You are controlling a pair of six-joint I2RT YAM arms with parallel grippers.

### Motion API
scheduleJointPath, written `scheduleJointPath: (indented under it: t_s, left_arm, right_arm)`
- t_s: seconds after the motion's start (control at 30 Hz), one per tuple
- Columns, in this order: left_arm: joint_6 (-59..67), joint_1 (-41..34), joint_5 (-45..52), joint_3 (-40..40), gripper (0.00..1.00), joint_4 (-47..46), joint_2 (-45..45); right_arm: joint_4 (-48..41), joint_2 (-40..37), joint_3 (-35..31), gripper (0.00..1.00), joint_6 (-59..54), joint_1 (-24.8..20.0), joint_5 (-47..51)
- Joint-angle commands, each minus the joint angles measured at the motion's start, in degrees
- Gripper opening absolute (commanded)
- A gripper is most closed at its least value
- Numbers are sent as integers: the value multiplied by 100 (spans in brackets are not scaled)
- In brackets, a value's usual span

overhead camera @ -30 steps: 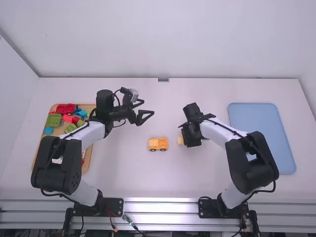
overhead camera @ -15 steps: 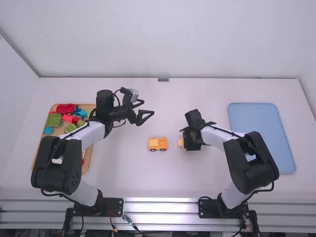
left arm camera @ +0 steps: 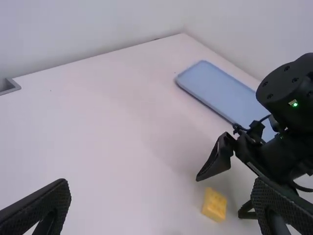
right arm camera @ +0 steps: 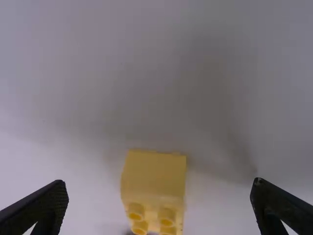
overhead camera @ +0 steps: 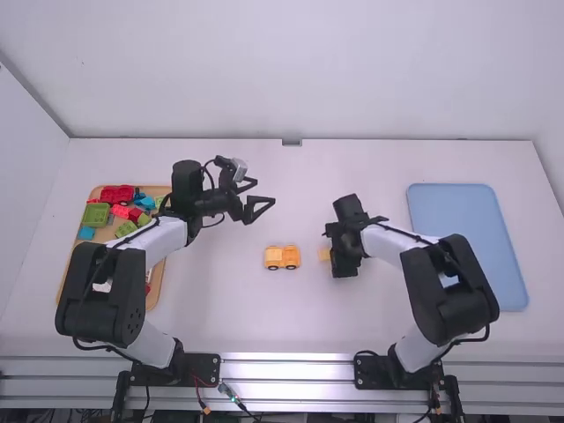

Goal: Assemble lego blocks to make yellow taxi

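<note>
Here's the yellow block (right arm camera: 154, 171), boxy, round studs showing, on the table between the right gripper's (overhead camera: 330, 252) wide-spread fingers, apart from both! Just past those fingertips sits the orange-yellow, dark-wheeled vehicle (overhead camera: 282, 256); the left gripper (overhead camera: 265, 192) hangs wide too.

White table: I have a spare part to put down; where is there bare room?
Free: the white table's far stretch between left gripper and blue tray, and its near stretch between the arm bases, nearer than the wheeled yellow block.
Crowded: around the other yellow block, close to the open right gripper, and the block-filled tan tray.
</note>
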Motion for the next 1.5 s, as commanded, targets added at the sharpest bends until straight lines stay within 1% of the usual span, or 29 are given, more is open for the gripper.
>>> scheduleJointPath:
  t_s: [0.0,0.03,0.1,0.13,0.17,0.27,0.3,0.37,0.4,0.43,0.5,0.53,0.6,0.67,0.73,0.77,0.83,0.9,0.93,0.97,1.07,1.1,1.13,1.17,1.2,1.3,1.4,1.47]
  left_arm:
    - [-17,22,42,11,99,2,28]
    - [-17,22,42,11,99,2,28]
    - [-20,22,42,11,98,2,28]
    - [-20,24,42,11,99,2,28]
    - [-20,24,42,11,99,2,28]
    - [-17,24,42,11,99,2,28]
    - [-20,24,42,11,99,2,28]
    - [-17,22,42,11,99,11,28]
    - [-20,20,42,11,99,28,28]
    - [-20,20,42,11,99,44,28]
    - [-20,24,46,11,99,138,28]
    - [-20,22,46,11,99,140,28]
    - [-17,20,42,11,99,177,28]
    - [-17,20,-11,11,99,229,28]
    - [-22,20,-345,11,99,291,28]
    - [-74,17,-455,11,99,227,28]
    - [-160,20,-494,11,99,166,28]
    - [-229,17,-549,11,99,87,28]
    - [-192,20,-531,11,99,52,28]
    - [-122,22,-496,11,99,46,28]
    - [669,20,-190,11,99,20,28]
    - [774,17,-153,11,99,17,28]
    - [1126,17,22,11,99,-11,28]
    - [1198,17,68,11,99,-28,28]
    - [1499,20,262,11,99,-76,28]
    - [2234,20,656,11,99,-264,28]
    - [3025,17,903,11,99,-538,28]
    - [3816,13,1132,11,99,-831,28]
  right_arm:
    - [-61,46,428,99,-1134,-188,-516]
    - [-122,44,535,99,-1449,-243,-649]
    - [-450,20,890,99,-2474,-398,-1038]
    - [-684,13,1145,99,-3250,-507,-1292]
    - [-704,13,1174,99,-3338,-518,-1320]
    - [-1010,13,1751,99,-4927,-750,-1945]
    - [-1058,13,1864,99,-5274,-791,-2055]
    - [-1290,13,2186,99,-6332,-916,-2389]
    - [-1464,13,2339,99,-6789,-977,-2450]
    - [-1537,13,2402,99,-6996,-1012,-2448]
    - [-1589,13,2610,99,-7836,-1174,-2050]
    - [-1565,13,2623,99,-7976,-1198,-1928]
    - [-1272,13,2636,99,-8885,-1384,-859]
    - [-1150,13,2629,99,-9162,-1460,-442]
    - [-981,13,2636,99,-9650,-1633,271]
    - [-892,13,2636,99,-9868,-1735,400]
    - [-826,13,2636,99,-9847,-1821,256]
    - [-835,13,2636,99,-9956,-1880,-238]
    - [-835,13,2636,99,-10494,-1899,-741]
    - [-833,13,2636,99,-10839,-1899,-1005]
    - [-1126,11,2636,99,-13435,-1882,-2852]
    - [-1176,9,2636,99,-13676,-1884,-2994]
    - [-1478,-13,2636,99,-14609,-1895,-3456]
    - [-1569,-22,2636,99,-14819,-1899,-3550]
    - [-1945,-61,2636,99,-15612,-1899,-3880]
    - [-2726,-83,2627,99,-17046,-1899,-4354]
    - [-2942,-83,2503,99,-17610,-1893,-4297]
    - [-2822,-72,2262,99,-17851,-1816,-4203]
